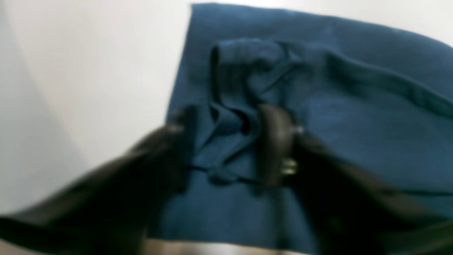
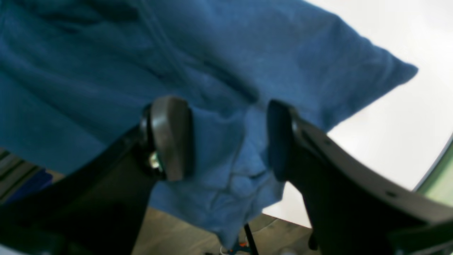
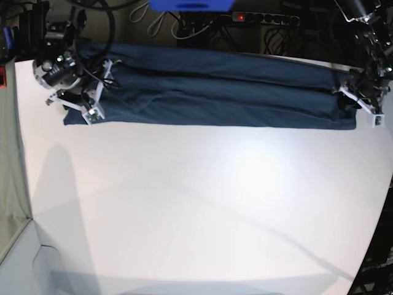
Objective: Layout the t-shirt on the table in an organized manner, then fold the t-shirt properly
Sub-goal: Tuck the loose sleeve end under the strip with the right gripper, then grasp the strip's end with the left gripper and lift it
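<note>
Both arms are down at the far edge of the table (image 3: 202, 203), one at each end of the t-shirt (image 3: 209, 92). The left gripper (image 1: 226, 141), on the right side of the base view, has its jaws spread apart, and a bunched wad of navy cloth sits in the gap between the two dark fingers (image 1: 272, 141); the picture is too blurred to say whether either pad presses the fabric. Over at the other end, the right gripper (image 2: 226, 138) stands wide open, a loose fold of blue cloth lying between its rounded pads (image 2: 173, 138) with daylight on both sides, so nothing is pinched there. The surface is a broad white matte tabletop with a curved edge, bright glare near its middle, bare from the shirt down to the near side. Behind the table it is dark: tangled cables (image 3: 166, 21), a power strip (image 3: 264, 18) with a red light, a blue object (image 3: 190, 5) at the top edge. The shirt lies as a long, narrow folded band hard against the far edge, its long axis running left to right across the base view, its ends pointing toward the two arms, with lengthwise creases along it.
</note>
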